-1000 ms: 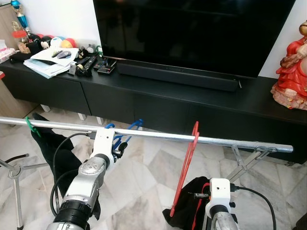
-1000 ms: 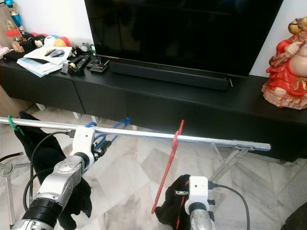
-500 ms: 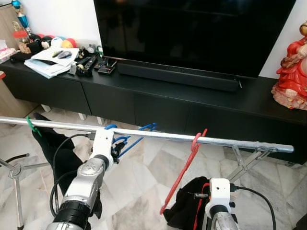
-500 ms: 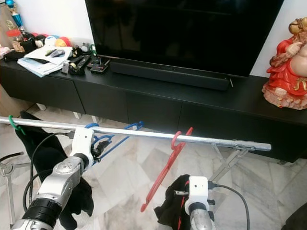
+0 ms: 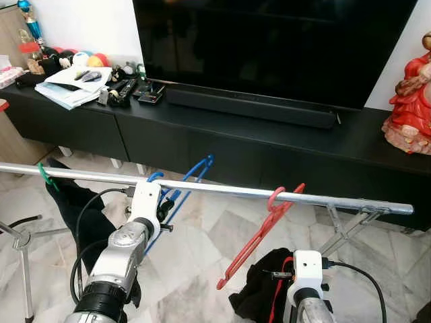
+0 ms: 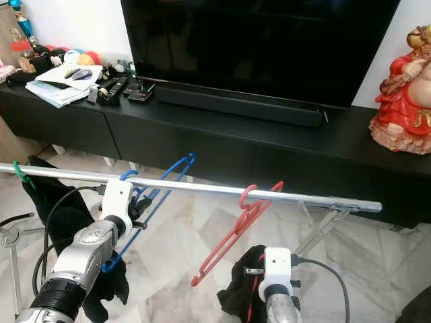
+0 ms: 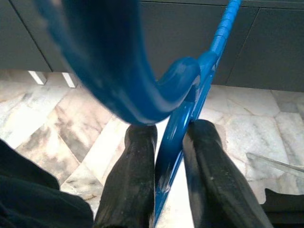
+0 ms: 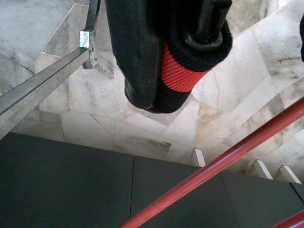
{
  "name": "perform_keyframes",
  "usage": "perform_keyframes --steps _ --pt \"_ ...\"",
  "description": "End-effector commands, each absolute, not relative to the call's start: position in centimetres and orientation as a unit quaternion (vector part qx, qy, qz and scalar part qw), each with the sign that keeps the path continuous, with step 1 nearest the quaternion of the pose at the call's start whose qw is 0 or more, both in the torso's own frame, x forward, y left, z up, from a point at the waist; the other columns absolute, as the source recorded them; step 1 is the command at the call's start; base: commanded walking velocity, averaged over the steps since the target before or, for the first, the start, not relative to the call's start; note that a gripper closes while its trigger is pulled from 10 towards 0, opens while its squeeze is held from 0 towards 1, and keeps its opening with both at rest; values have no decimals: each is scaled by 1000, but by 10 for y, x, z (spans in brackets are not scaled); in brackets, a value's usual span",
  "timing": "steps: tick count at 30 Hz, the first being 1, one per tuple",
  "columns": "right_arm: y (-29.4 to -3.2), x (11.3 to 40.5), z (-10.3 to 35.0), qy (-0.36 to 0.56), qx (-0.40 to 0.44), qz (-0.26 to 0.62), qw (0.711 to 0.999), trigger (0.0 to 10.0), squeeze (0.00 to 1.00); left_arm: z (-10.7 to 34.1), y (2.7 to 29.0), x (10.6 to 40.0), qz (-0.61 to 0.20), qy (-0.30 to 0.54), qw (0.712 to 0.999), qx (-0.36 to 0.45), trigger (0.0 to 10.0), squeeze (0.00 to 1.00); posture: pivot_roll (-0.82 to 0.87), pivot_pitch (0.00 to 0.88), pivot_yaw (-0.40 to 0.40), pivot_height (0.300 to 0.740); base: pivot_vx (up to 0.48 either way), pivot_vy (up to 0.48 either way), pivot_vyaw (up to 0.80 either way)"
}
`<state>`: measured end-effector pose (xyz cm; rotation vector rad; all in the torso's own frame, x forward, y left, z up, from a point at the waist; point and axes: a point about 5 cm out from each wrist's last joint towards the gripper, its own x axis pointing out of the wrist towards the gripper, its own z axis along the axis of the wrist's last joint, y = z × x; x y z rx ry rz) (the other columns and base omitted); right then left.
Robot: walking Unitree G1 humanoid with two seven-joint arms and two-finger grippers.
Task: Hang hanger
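A metal rail (image 5: 337,200) crosses in front of me. A blue hanger (image 5: 185,182) has its hook over the rail at centre-left and tilts up toward the cabinet. My left gripper (image 7: 164,137) is open around its bar just below the rail. A red hanger (image 5: 259,235) hangs by its hook right of centre, its body slanting down to the left. Below it, my right gripper (image 8: 173,57) is shut on a black-and-red knitted garment (image 5: 259,296).
A green hanger (image 5: 44,176) with a black garment (image 5: 74,202) hangs at the rail's left end. Behind stand a long black cabinet (image 5: 202,134), a TV (image 5: 269,47), a red statue (image 5: 411,94) and papers (image 5: 71,84). The rail's stand legs (image 5: 347,225) rest on marble floor.
Both hangers have swung. The blue hanger's body has risen up toward the cabinet, and the red hanger has tilted from near vertical to slanting left. The arms have barely moved.
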<state>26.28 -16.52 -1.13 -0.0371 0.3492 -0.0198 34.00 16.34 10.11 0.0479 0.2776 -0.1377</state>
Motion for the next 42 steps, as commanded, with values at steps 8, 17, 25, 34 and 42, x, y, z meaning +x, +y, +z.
perform_keyframes --steps 8,17,25,34,42 --pt "-162 261 -13 177 -19 0 984 10000 0 94 166 334 -64 169 983 10 0 0 38 94 -4 740 0 0 0" --pt "-161 261 -14 180 -18 4 983 10000 0 96 167 333 -65 167 984 4 0 0 41 93 -6 740 0 0 0" --pt "-161 261 -15 184 -19 9 983 10000 0 91 172 325 -30 193 981 0 0 0 42 95 -9 740 0 0 0" --pt "-161 260 -16 188 -22 12 982 10000 0 106 177 320 34 142 989 -10 588 0 45 94 -12 740 0 0 0" --pt "-160 260 -16 189 -21 14 982 10000 0 100 174 314 21 155 988 4 10000 749 44 92 -10 740 0 0 0"
